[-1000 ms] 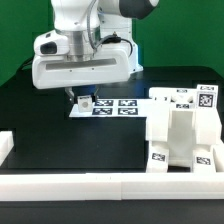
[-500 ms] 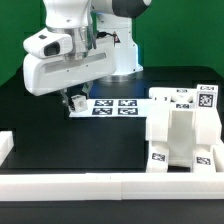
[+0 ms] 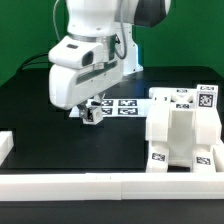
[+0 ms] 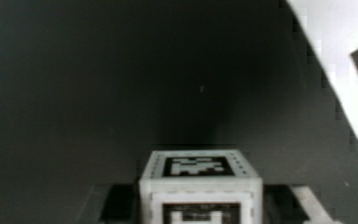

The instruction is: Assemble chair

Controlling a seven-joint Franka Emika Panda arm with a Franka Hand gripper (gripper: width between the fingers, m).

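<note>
From the wrist view, the gripper [image 4: 195, 200] is closed partway around a small white tagged block [image 4: 197, 178], carried low over the black table [image 3: 60, 150]. It should go down slowly onto the bare tabletop, clear of the part-built chair [image 3: 180, 135] at the exterior view's right. The only markings are black-and-white square tags, no readable writing.

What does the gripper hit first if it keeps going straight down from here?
Probably the black tabletop. The gripper points down, shut on a small tagged white block; the wrist view shows bare black surface ahead. The remaining gap is unclear.
</note>
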